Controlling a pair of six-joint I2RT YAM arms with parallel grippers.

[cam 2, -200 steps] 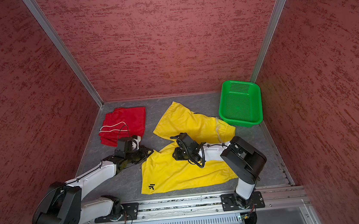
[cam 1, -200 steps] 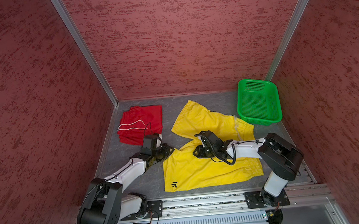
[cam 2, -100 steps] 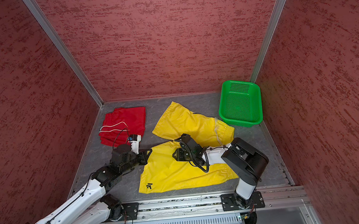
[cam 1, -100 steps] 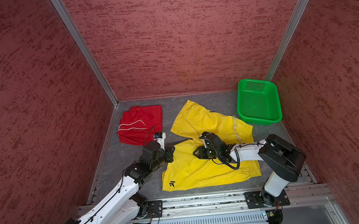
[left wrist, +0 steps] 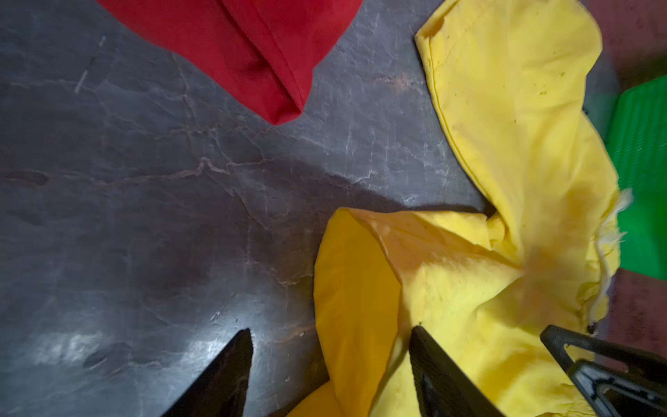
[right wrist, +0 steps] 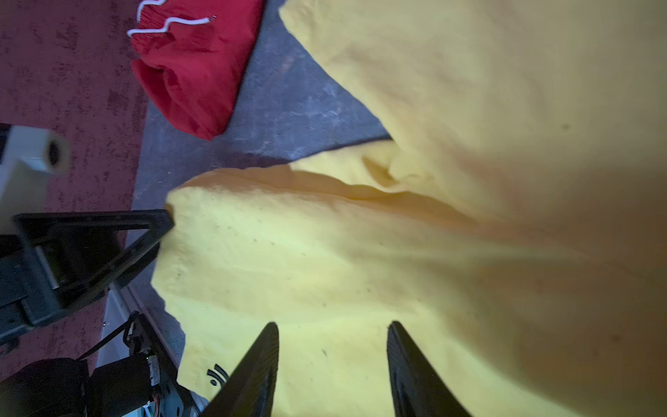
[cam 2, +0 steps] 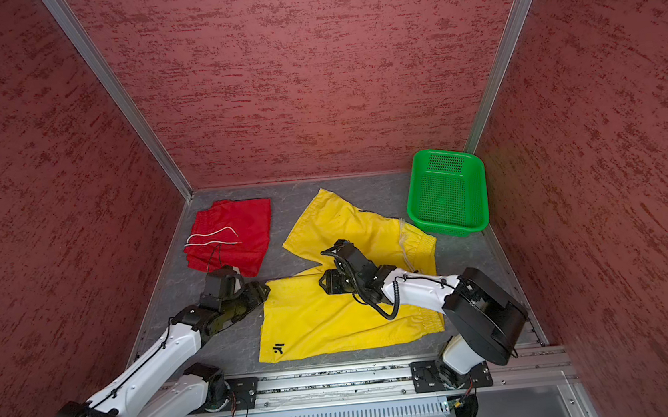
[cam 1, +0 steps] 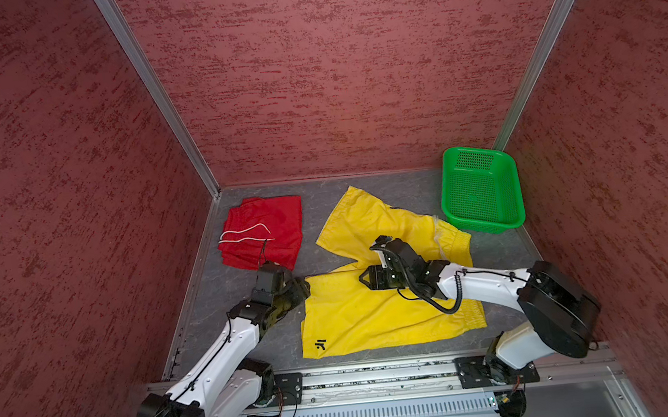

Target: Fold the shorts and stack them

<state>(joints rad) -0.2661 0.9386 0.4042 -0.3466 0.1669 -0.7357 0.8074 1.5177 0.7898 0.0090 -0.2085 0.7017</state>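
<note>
At the far-left back of the table (cam 1: 224, 299): my red shorts (cam 1: 261, 233) lie folded in a compact square with the drawstring (cam 1: 244, 231) on top, well apart from the other pair.
Left pincer (left wrist: 330, 339): low at the hem corner of the near yellow leg. Its jaws are apart, and the cloth edge lies loose between them, unclamped.
Mid-table: the yellow shorts (cam 1: 375, 310) lie spread in an open V, not yet folded. One leg points to the back and one runs along the front, with the logo (cam 1: 320, 344) by the front edge.
Right pincer (right wrist: 332, 325): over the crotch of the yellow pair, jaws apart, cloth below. I cannot tell whether it touches.
Far-right back: the green basket (cam 1: 479, 195) sits empty, near the yellow pair.
Risk, left side: if I close here I may catch only the top layer of the hem, and the leg would then peel open mid-fold.
Risk, right side: if I lift before the crotch is pinned, the whole pair would drag and wrinkle, perhaps toward the red stack.
Changed since a second ago: the left pincer was closed and now stands open at the same hem corner. The right pincer sits slightly wider in about the same spot. Both pairs lie roughly where they were.
</note>
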